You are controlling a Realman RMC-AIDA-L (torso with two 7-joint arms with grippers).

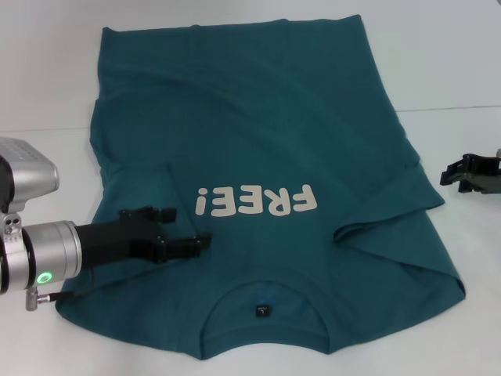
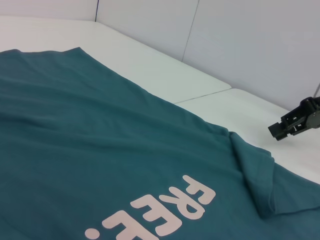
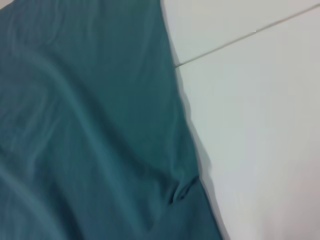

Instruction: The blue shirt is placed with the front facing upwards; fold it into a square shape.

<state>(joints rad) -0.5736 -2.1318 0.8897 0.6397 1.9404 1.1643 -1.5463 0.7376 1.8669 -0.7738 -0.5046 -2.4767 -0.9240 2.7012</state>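
The blue shirt [image 1: 258, 117] lies spread front up on the white table [image 1: 454, 63]. Its collar and small dark neck label [image 1: 261, 311] are nearest me, and the off-white "FREE!" lettering [image 1: 258, 202] crosses the chest. My left gripper [image 1: 192, 227] hovers open low over the shirt's left shoulder area, just left of the lettering, holding nothing. My right gripper [image 1: 454, 178] is nearly closed above bare table, just off the shirt's right sleeve [image 1: 387, 211], which lies creased and partly folded inward. In the left wrist view I see the shirt [image 2: 100, 140] and the right gripper [image 2: 287, 125] farther off. The right wrist view shows the shirt's side edge [image 3: 90, 125].
A thin seam [image 1: 458, 108] runs across the white table to the right of the shirt. A pale wall [image 2: 250, 40] stands behind the table's far edge. Bare table shows on both sides of the shirt and beyond its hem.
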